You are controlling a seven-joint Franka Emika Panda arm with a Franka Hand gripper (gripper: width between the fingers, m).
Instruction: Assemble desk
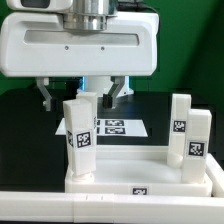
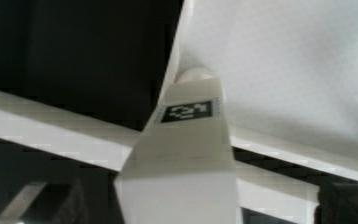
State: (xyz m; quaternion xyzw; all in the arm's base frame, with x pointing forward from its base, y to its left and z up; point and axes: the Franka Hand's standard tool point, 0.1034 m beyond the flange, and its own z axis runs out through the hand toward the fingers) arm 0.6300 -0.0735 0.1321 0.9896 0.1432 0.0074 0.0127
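The desk's white rimmed tabletop (image 1: 140, 172) lies at the front of the black table. Four white block legs with square markers stand upright in it: two at the exterior view's left (image 1: 80, 138) and two at its right (image 1: 180, 122) (image 1: 196, 146). My gripper (image 1: 82, 100) hangs open over one of the left legs, one dark finger (image 1: 45, 96) on each side of the leg's top, not pressing it. In the wrist view that leg (image 2: 176, 150) rises between the jaws of my gripper (image 2: 179, 208), its marker (image 2: 190, 110) facing the camera, and the tabletop (image 2: 291, 70) lies behind it.
The marker board (image 1: 112, 127) lies flat on the black table behind the tabletop. A white bar (image 1: 60, 207) runs along the front edge at the exterior view's lower left. The gripper's broad white body (image 1: 85, 50) fills the upper part of that view.
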